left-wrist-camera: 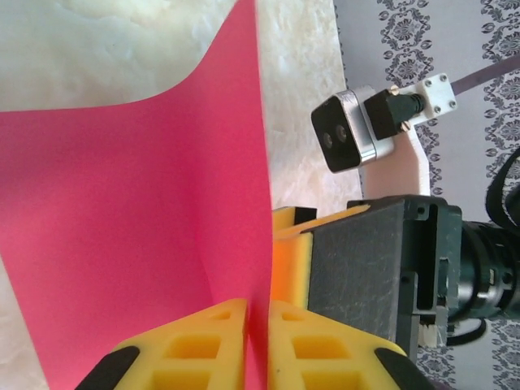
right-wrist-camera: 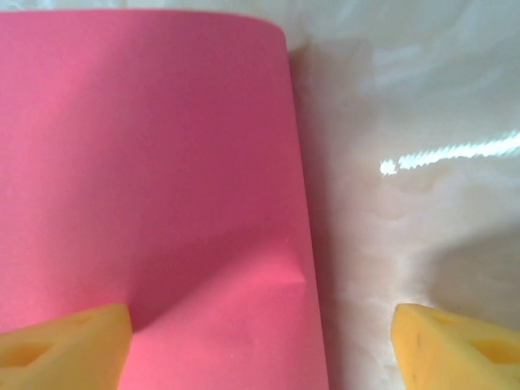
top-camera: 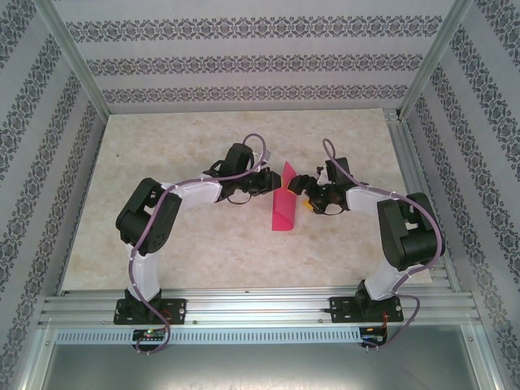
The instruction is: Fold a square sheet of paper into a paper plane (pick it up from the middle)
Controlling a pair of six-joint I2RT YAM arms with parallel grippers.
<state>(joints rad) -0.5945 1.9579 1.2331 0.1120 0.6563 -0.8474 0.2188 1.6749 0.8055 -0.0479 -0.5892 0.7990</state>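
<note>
One sheet of paper, magenta-pink, rears up as a narrow strip mid-table, right between two grippers. The left gripper has its two yellow fingers clamped together on the sheet's edge, with pink running up between them. The right gripper is spread wide, with one yellow finger against the pink face and the other out over bare marbled tabletop, gripping nothing

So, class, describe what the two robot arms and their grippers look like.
The left arm and right arm share white shells, black joints and a purple cable each. Their fingers are yellow with moulded hollows. A silver-and-black camera sits on a white bracket.
</note>
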